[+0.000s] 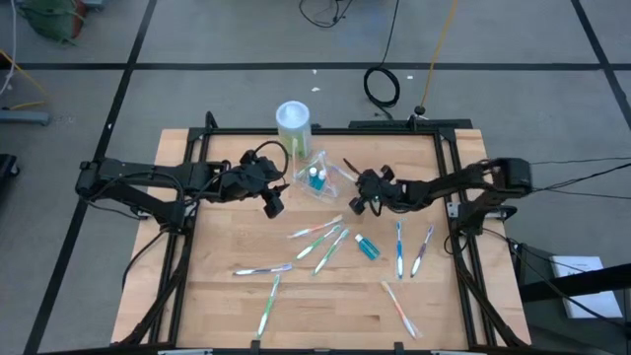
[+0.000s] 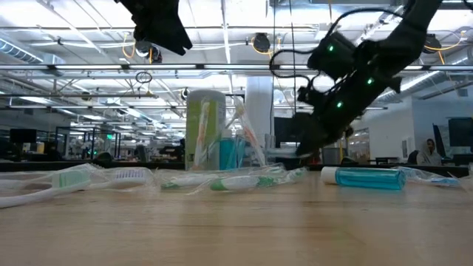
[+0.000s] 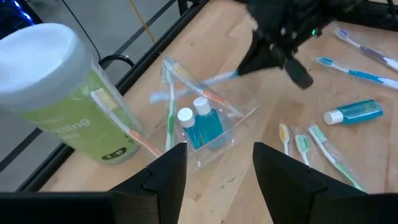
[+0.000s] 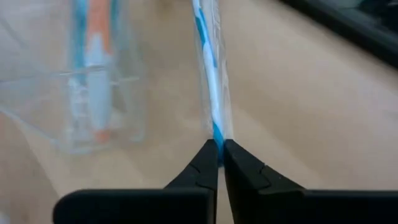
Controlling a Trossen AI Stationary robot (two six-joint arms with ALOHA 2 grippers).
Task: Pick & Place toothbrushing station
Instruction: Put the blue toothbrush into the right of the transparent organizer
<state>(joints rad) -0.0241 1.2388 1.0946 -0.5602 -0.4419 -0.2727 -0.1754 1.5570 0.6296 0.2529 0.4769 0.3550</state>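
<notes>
While the right gripper (image 4: 220, 155) pinches a wrapped blue toothbrush (image 4: 210, 74), clear toothbrushing station (image 1: 321, 177) stands just beside it on the wooden surface (image 1: 217, 296), holding two blue bottles (image 3: 202, 124) and toothbrushes, left gripper (image 3: 214, 171) partly open nearby, green canister (image 1: 293, 128) behind.
</notes>
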